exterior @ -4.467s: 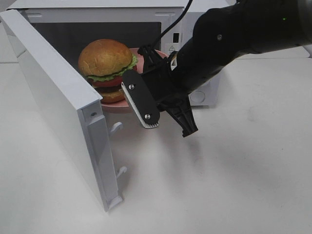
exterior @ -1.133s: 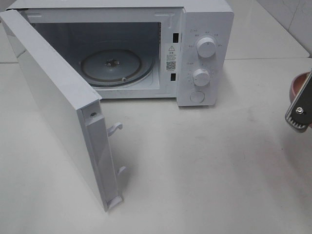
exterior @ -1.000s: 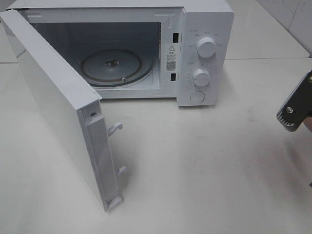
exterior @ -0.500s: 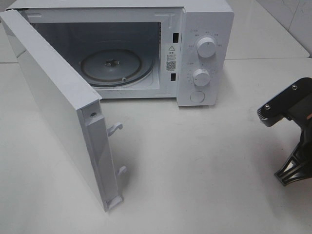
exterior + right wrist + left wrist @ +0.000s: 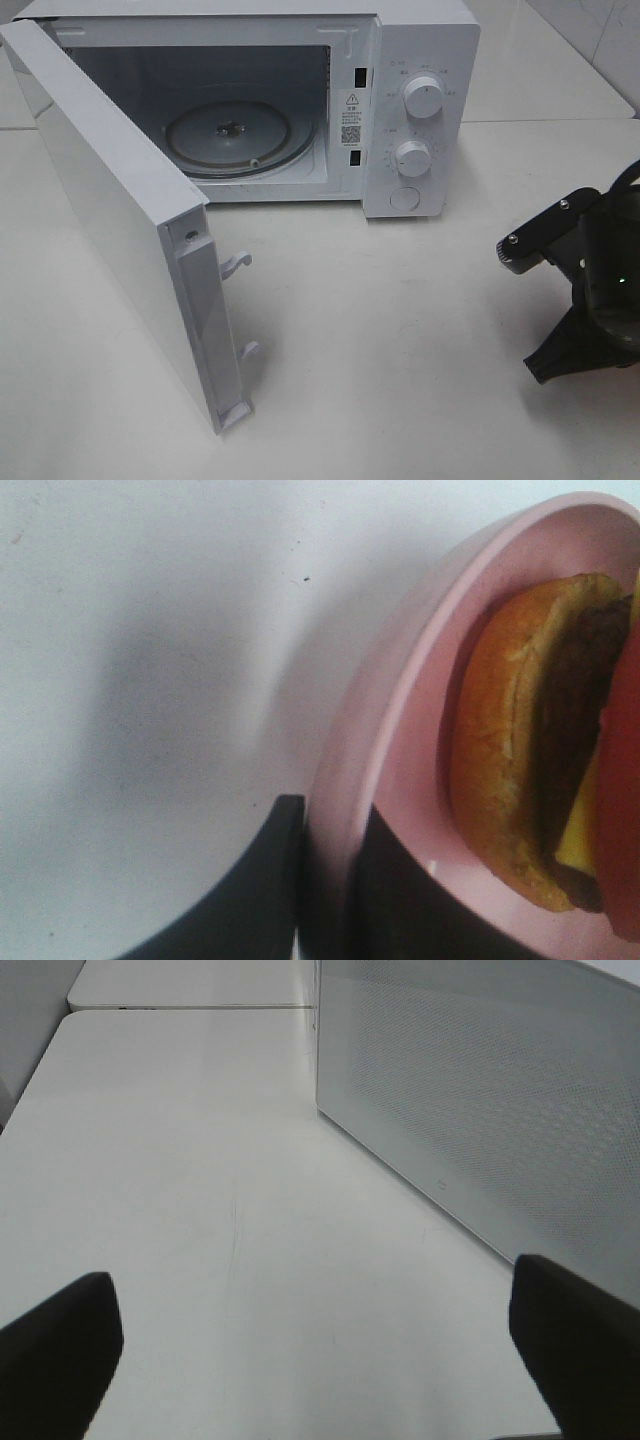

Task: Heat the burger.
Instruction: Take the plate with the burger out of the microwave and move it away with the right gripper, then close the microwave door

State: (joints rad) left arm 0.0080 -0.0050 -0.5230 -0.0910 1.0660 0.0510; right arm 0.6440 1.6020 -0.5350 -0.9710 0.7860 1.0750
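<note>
Burger (image 5: 545,770) position: on the pink plate (image 5: 400,740), its bottom bun against the plate's inner surface, with the dark patty, yellow cheese and red tomato stacked beyond it. My right gripper (image 5: 325,880) is clamped on the rim of that plate, one finger on each side of the edge, so the burger is carried by way of the plate. In the high camera view my right arm (image 5: 590,290) sits to the right of the microwave (image 5: 400,100), well apart from it and out past its control dials (image 5: 422,97); the burger itself is hidden there behind the arm. The microwave door (image 5: 120,220) stands swung wide open, and the glass turntable (image 5: 230,135) inside carries nothing. My left gripper (image 5: 320,1360) has its fingers spread wide with nothing between them; it hovers over the white table (image 5: 200,1210), beside the outer face of the open door.
</note>
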